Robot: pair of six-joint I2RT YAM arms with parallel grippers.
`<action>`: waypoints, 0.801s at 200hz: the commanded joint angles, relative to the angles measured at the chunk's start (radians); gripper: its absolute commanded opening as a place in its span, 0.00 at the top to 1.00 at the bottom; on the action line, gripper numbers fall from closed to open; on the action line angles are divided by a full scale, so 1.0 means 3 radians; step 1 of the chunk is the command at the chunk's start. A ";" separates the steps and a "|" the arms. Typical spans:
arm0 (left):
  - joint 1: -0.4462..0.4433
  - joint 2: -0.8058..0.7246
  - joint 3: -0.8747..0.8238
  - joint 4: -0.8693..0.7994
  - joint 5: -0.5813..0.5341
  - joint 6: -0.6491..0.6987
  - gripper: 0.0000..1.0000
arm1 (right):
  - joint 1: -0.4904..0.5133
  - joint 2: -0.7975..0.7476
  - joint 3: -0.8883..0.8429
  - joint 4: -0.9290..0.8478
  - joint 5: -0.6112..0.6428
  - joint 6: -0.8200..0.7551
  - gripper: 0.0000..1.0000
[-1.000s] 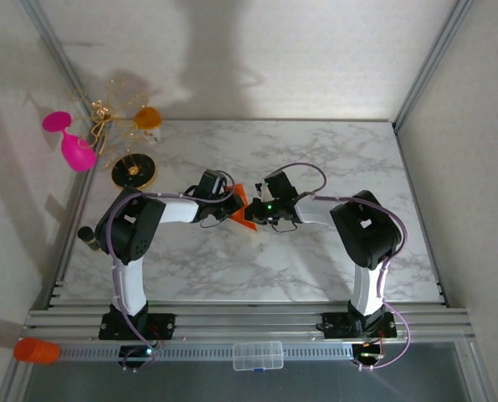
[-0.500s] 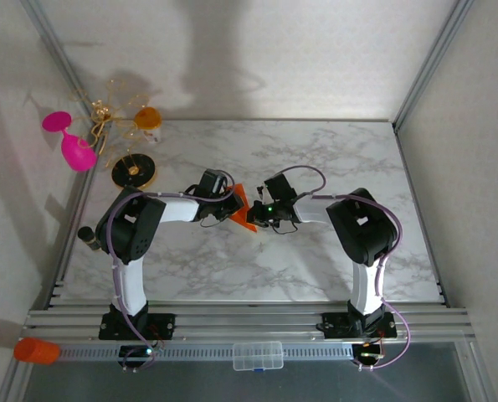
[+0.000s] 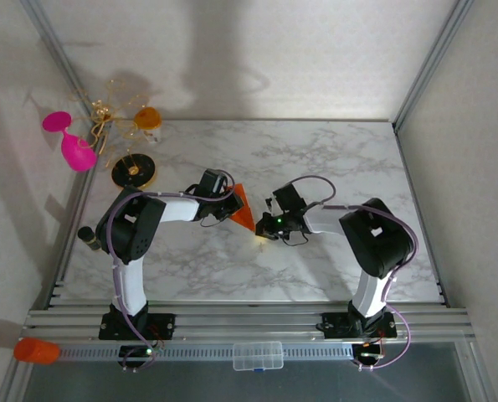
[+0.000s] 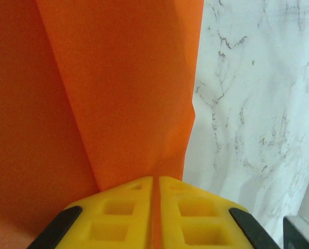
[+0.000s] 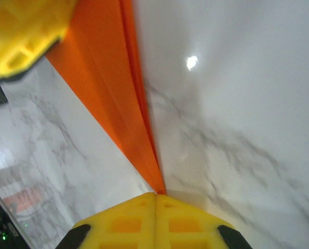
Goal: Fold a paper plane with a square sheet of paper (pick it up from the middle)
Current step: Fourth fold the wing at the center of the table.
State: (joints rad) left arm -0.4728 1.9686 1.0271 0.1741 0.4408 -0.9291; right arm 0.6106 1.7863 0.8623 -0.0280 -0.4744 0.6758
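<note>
The square sheet of paper (image 3: 243, 205) is bright orange and folded into a long, narrow pointed wedge, lying mid-table. My left gripper (image 3: 229, 208) is shut on its wide end; in the left wrist view a thin orange edge of the paper (image 4: 123, 93) runs between the yellow fingertips of that gripper (image 4: 155, 179). My right gripper (image 3: 264, 230) is shut at the paper's near tip. In the right wrist view the creased paper (image 5: 112, 93) tapers down to the closed tips of this gripper (image 5: 155, 194); no orange shows between them. The left gripper's yellow fingers (image 5: 19, 36) show at top left.
A pink goblet (image 3: 74, 151), a gold wire stand (image 3: 106, 113), an orange-and-white cup (image 3: 148, 117) and a black disc (image 3: 134, 171) crowd the far left corner. A black cylinder (image 3: 87, 238) stands at the left edge. An orange cylinder (image 3: 35, 350) and a clear box (image 3: 258, 355) lie by the near rail.
My right gripper has slid toward the near right, away from the left gripper, along the fold to the paper's tip. More of the orange wedge now shows. The left gripper has held still.
</note>
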 commanded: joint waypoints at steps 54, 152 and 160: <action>-0.0070 0.0142 -0.0120 -0.0418 -0.0211 -0.0043 0.87 | -0.0036 0.0029 0.0480 0.0125 0.0051 -0.0135 0.93; -0.0070 0.0055 -0.0121 -0.0340 -0.0166 -0.0130 0.87 | 0.0000 0.0596 0.0680 -0.0068 0.0193 -0.0273 0.94; -0.0072 0.0031 -0.0115 -0.0328 -0.0148 -0.0124 0.87 | 0.0000 0.0601 0.0653 -0.0096 0.0212 -0.0284 0.94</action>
State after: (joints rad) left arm -0.4782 1.9644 1.0260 0.1753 0.4294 -0.9596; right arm 0.6064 1.9511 1.0698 -0.0040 -0.4412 0.6170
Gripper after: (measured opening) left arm 0.124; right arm 0.060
